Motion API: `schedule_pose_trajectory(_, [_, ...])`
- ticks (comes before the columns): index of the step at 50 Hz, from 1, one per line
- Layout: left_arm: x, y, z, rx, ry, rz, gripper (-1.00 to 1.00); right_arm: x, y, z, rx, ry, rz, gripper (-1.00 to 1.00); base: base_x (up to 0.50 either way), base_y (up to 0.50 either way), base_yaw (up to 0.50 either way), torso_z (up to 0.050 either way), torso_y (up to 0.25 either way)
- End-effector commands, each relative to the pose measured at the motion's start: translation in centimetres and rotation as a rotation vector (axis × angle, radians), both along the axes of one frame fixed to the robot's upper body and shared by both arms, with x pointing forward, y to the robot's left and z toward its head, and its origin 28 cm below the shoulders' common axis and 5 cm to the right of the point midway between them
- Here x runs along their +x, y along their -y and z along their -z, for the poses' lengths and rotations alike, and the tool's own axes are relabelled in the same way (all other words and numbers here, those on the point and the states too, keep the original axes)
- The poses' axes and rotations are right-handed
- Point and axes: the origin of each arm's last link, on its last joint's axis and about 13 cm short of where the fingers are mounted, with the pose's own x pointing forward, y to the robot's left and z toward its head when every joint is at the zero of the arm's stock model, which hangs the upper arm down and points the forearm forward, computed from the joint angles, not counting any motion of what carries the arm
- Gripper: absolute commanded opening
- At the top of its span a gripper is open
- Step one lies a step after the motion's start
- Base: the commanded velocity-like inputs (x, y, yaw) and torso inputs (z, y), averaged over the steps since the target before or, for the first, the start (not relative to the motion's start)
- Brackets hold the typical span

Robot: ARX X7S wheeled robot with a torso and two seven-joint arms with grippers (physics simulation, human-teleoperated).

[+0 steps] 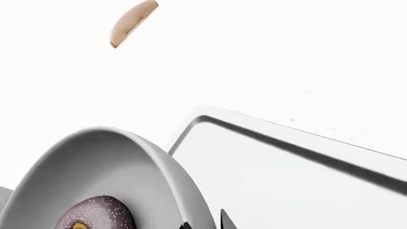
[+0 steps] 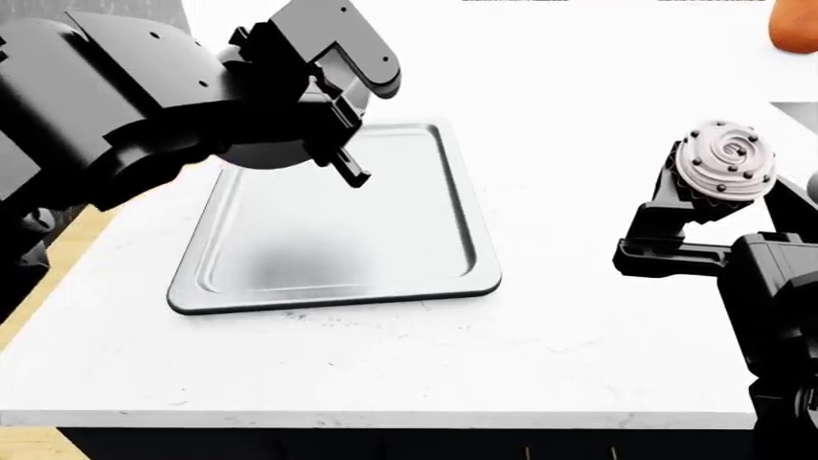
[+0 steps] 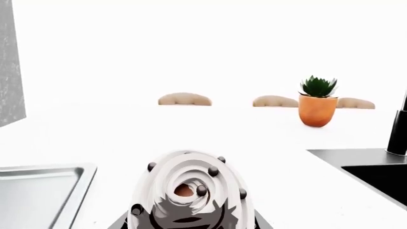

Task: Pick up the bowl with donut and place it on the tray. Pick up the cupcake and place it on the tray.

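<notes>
**A:** Where is the bowl relative to the left gripper?

**B:** In the left wrist view the bowl (image 1: pixel 121 176) fills the lower left of the frame, tilted, right up against the camera. Two dark finger tips (image 1: pixel 226 220) just show at the bottom edge beside its rim. Whether they pinch the rim cannot be told. In the head view the left gripper (image 2: pixel 335 144) sits in the upper left of the frame, over the far left part of the tray (image 2: pixel 383 287), and the arm hides the bowl only partly.

**A:** What do the bowl and donut look like?

**B:** The bowl is smooth, light grey and round. The donut (image 1: pixel 95 214) lies inside it at the bottom edge of the frame: purplish-brown, finely speckled, with a tan spot at its hole.

**A:** And the tray?

**B:** A flat silver-grey rectangle with rounded corners and a low rim, lying on the white counter (image 2: pixel 588 335) in the centre left of the head view. Its visible surface is bare.

**A:** Where is the cupcake?

**B:** At the right of the head view, the right gripper (image 2: pixel 715 196) has closed around the cupcake (image 2: pixel 725 158) at its dark wrapper, well apart from the tray. It appears raised off the counter.

**A:** Its appearance?

**B:** White swirled frosting dotted with dark beads. In the right wrist view it sits bottom centre, with an orange potted plant (image 3: pixel 317 102) far behind.
</notes>
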Motion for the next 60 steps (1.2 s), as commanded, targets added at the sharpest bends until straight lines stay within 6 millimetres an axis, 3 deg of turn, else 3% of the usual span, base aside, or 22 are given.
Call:
schedule_pose_trajectory(1, [1.9, 1.8, 0.1, 0.023, 0.053, 0.019, -1.00, 0.0, 0.1, 0.2, -0.011, 0.003, 0.006, -1.00, 0.00, 0.00, 0.00, 0.000, 0.000])
schedule_pose_trajectory(10, [3.2, 3.0, 1.0, 0.024, 0.052, 0.042, -1.00, 0.0, 0.3, 0.4, -0.007, -0.002, 0.014, -1.00, 0.00, 0.00, 0.00, 0.000, 0.001])
schedule_pose_trajectory(19, [3.2, 3.6, 1.5, 0.028, 0.036, 0.066, -1.00, -0.2, 0.4, 0.4, -0.004, 0.000, 0.018, -1.00, 0.00, 0.00, 0.00, 0.000, 0.001])
schedule_pose_trajectory(60, [3.9, 3.9, 4.2, 0.043, -0.043, 0.070, -1.00, 0.3, 0.5, 1.3, 0.014, -0.018, 0.015, -1.00, 0.00, 0.00, 0.00, 0.000, 0.001])
